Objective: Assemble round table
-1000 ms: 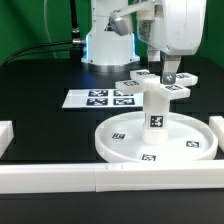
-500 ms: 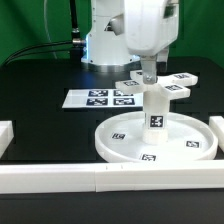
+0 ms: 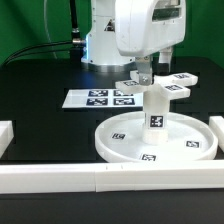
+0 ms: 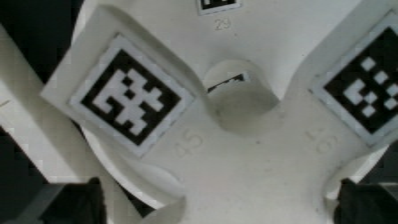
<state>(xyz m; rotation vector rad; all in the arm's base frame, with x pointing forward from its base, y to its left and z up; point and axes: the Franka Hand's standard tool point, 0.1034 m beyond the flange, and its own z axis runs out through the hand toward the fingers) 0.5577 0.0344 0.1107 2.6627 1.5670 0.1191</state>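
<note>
The round disc (image 3: 113, 146) lies flat near the front of the table. The short cylinder leg (image 3: 156, 112) stands upright at its centre. The cross-shaped foot piece (image 3: 166, 89) sits on top of the leg. My gripper (image 3: 144, 77) hangs over the foot's hub. In the wrist view the foot (image 4: 231, 140) fills the frame, with two tags and the leg showing below between two arms. My gripper (image 4: 214, 200) has its dark fingers (image 4: 64, 198) wide apart on either side of the foot's hub, and a dark gap shows beside one finger. It looks open.
The marker board (image 3: 102, 98) lies behind the disc on the exterior view's left. White border rails run along the front (image 3: 100, 182), the left (image 3: 5, 135) and the right (image 3: 217, 124). The robot base (image 3: 105, 45) stands at the back.
My gripper and wrist have swung from the exterior view's right toward the left over the foot piece. The foot, leg and disc have not visibly moved.
</note>
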